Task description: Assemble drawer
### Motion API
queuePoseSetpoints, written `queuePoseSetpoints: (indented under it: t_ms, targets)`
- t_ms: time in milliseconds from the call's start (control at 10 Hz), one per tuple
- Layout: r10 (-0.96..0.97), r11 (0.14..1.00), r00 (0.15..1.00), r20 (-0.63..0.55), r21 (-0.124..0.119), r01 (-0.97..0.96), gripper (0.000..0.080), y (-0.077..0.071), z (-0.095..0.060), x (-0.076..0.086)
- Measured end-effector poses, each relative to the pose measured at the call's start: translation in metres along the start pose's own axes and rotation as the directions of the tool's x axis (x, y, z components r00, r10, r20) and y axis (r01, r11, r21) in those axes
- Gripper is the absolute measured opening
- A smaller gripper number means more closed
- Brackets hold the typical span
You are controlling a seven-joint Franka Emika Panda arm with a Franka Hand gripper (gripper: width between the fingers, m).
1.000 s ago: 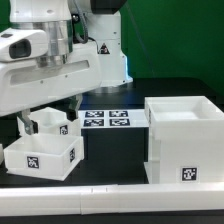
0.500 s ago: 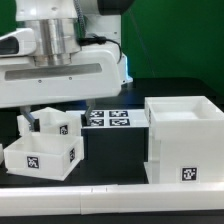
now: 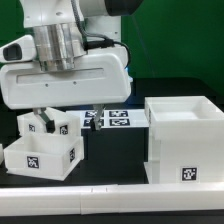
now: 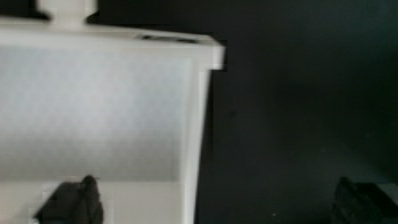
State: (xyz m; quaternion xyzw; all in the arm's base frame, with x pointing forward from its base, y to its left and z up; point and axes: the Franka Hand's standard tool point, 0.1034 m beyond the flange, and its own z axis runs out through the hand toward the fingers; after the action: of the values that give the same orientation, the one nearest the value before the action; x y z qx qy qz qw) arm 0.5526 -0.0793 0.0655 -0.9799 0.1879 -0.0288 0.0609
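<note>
The drawer set is in three white tagged parts. The large open-topped housing (image 3: pixel 185 135) stands at the exterior view's right. Two small trays sit at the left, the front tray (image 3: pixel 40 156) and the rear tray (image 3: pixel 52 124) just behind it. My gripper (image 3: pixel 71 119) is open wide, low over the front tray. In the wrist view the gripper (image 4: pixel 217 204) straddles one tray's side wall (image 4: pixel 199 120). One fingertip (image 4: pixel 71 200) is over the tray's white inside, the other over the dark table. The tray's knob (image 4: pixel 68 10) shows at the far end. Nothing is held.
The marker board (image 3: pixel 112 118) lies flat on the black table between the trays and the housing, partly behind my arm. The bulky white arm body (image 3: pixel 70 75) hides the back left. A white ledge (image 3: pixel 110 195) runs along the table's front.
The arm has moved toward the exterior view's right and come over the front tray. The jaws stay open. The trays and housing have not moved.
</note>
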Motion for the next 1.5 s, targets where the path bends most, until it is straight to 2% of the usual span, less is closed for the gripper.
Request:
queuePoseSetpoints:
  t_ms: [100, 200, 300, 400, 500, 900, 1000, 1100, 1200, 1300, 1500]
  targets:
    - [0.123, 0.992, 0.992, -0.025, 0.002, -0.123, 0.0649, 0.005, 0.005, -0.002]
    - [0.117, 0.993, 0.991, -0.061, -0.004, -0.117, 0.0649, -0.001, 0.012, -0.012]
    - [0.108, 0.994, 0.988, -0.111, -0.007, -0.109, 0.0649, -0.009, 0.024, -0.031]
    - [0.055, 0.998, 0.994, -0.098, -0.028, -0.058, 0.0649, -0.007, 0.034, -0.046]
    - [0.061, 0.998, 0.993, -0.098, -0.027, -0.064, 0.0649, -0.006, 0.033, -0.04]
    - [0.041, 0.999, 0.994, -0.097, -0.028, -0.044, 0.0649, -0.008, 0.034, -0.04]
    - [-0.054, 0.998, 0.994, -0.098, -0.038, 0.051, 0.0649, -0.009, 0.032, -0.039]
    - [-0.159, 0.987, 0.982, -0.106, -0.047, 0.154, 0.0649, -0.013, 0.024, -0.038]
    - [-0.199, 0.98, 0.973, -0.114, -0.05, 0.194, 0.0649, -0.021, 0.012, -0.045]
    - [-0.213, 0.977, 0.97, -0.116, -0.051, 0.209, 0.0649, -0.022, 0.007, -0.048]
    - [-0.207, 0.978, 0.972, -0.111, -0.05, 0.202, 0.0649, -0.021, 0.011, -0.048]
